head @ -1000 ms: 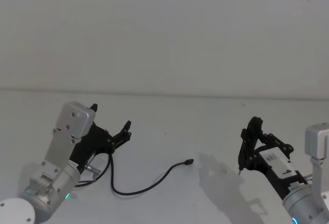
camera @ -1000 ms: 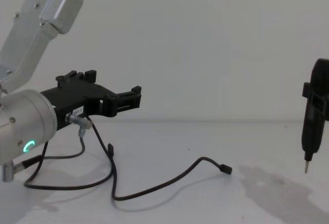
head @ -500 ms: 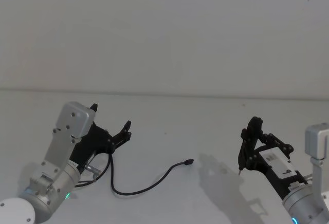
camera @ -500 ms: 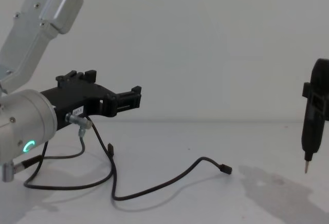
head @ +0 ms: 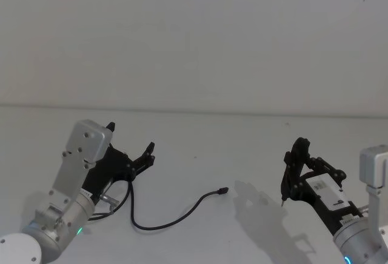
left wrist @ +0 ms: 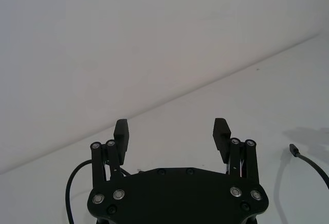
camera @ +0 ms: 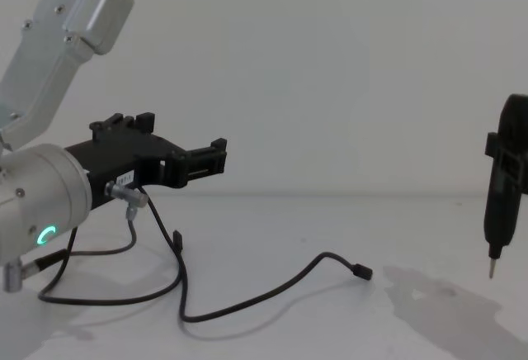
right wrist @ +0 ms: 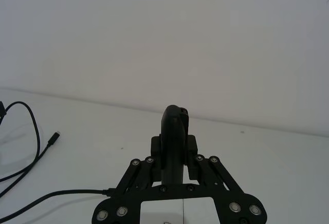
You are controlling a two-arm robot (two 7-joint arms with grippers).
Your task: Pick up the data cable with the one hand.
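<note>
I am holding my left gripper [head: 130, 137] above the table [head: 242, 149], claw spread wide. The data cable [head: 176, 218] is lying below it, curling toward the middle. My right gripper [head: 283, 200] is hanging far right, closed around a black pen-shaped tool.

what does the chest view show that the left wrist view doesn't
Chest view, not left wrist view: the silver cylindrical arm with its glowing green ring, the slim black tool held by the right end effector at the right edge, and the long thin black data cable's curve across the white table. Left wrist view, not chest view: the wide empty gap between the black plastic left end effector's two fingers. Both: that end effector, parts of the cable, the table.
</note>
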